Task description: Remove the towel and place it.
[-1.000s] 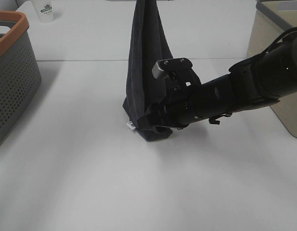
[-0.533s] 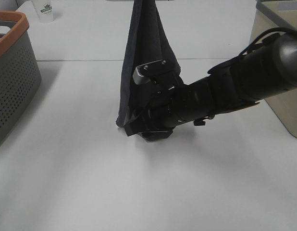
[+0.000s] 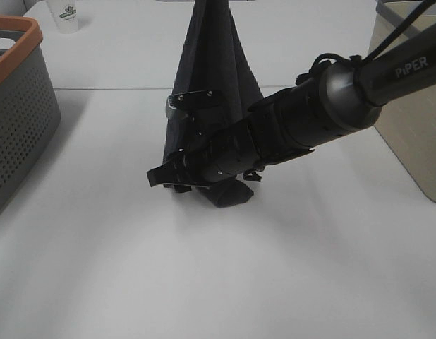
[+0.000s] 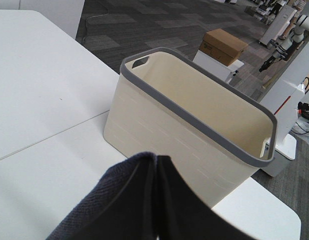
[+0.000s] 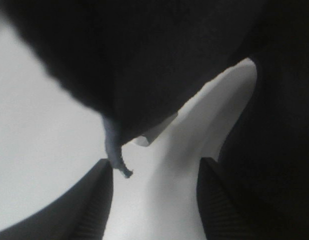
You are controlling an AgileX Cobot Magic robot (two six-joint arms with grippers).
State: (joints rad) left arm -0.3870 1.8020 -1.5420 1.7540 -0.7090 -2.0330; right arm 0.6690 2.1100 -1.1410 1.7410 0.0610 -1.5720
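The dark charcoal towel hangs as a tall cone from above the exterior high view, and its bottom fold rests on the white table. In the left wrist view a pinched fold of the towel fills the space at the camera and hides the left gripper's fingers. My right gripper reaches across to the towel's lower left corner. In the right wrist view it is open. The towel's corner and its pale tag hang just ahead of the fingers.
A grey perforated basket with an orange rim stands at the left. A beige bin with a grey rim stands at the right and also shows in the left wrist view. A white cup is at the back left.
My right arm has swept left across the foot of the towel, so its gripper now sticks out past the towel's left edge. The towel's lower part has shifted left with it.
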